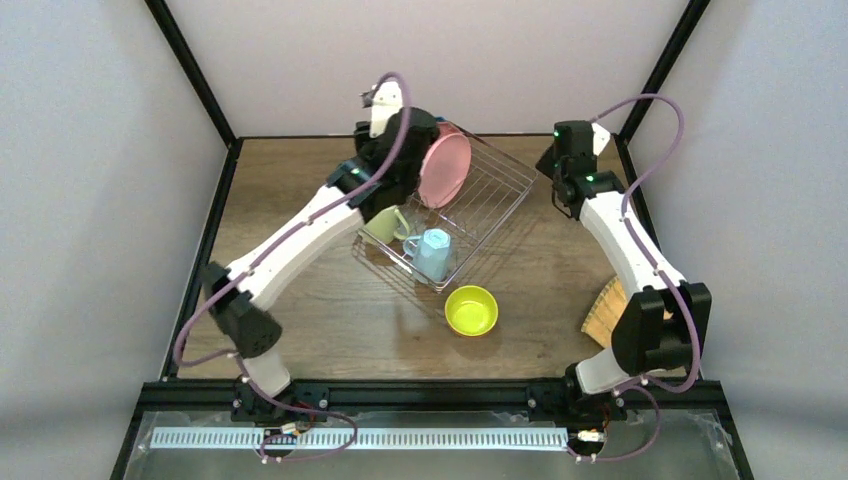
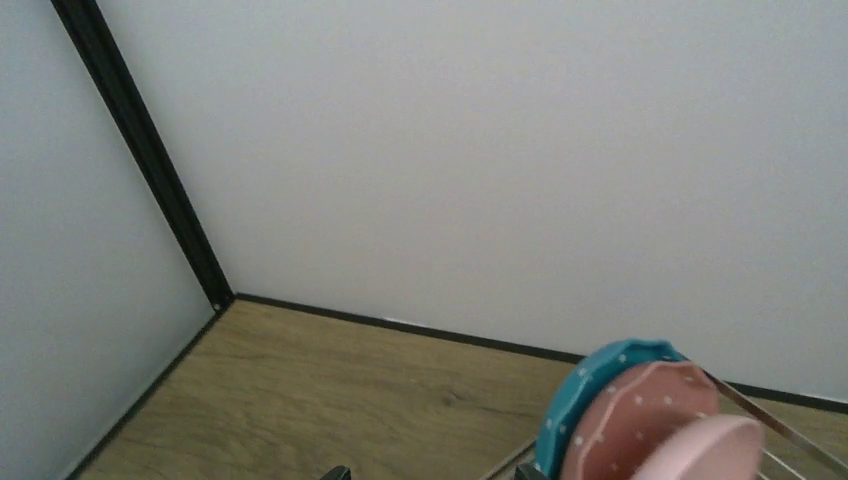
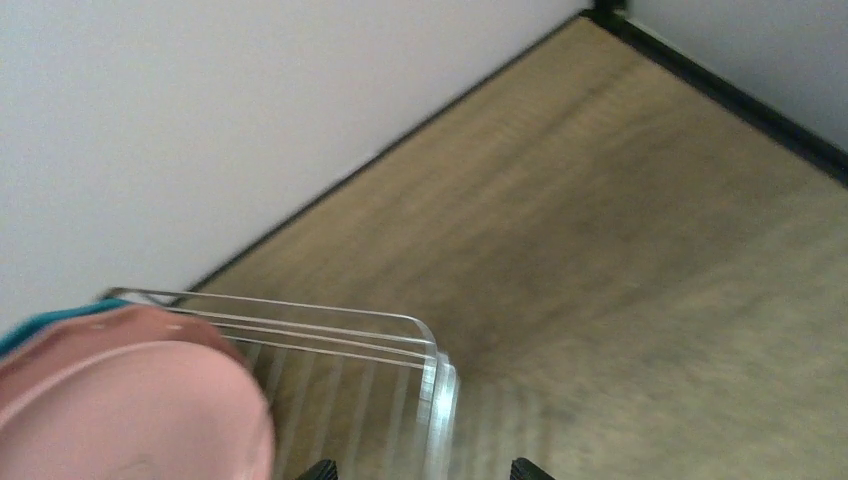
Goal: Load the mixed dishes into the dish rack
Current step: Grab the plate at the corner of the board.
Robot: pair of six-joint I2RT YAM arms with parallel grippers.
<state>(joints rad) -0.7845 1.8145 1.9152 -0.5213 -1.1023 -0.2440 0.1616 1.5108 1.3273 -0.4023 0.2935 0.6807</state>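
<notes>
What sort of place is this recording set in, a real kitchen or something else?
Probably a lab test booth, not a kitchen: plain white walls and black frame posts enclose a wood-grain tabletop, with two robot arms bolted at its near edge.

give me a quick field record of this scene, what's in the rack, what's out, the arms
rack: dish rack, angled on the table
in rack: pink plate, blue dotted plate, pale green mug, light blue mug
outside rack: lime bowl, woven tan plate
right gripper: open, empty, by the rack's corner
left arm: reaching over the rack's plate end
</notes>
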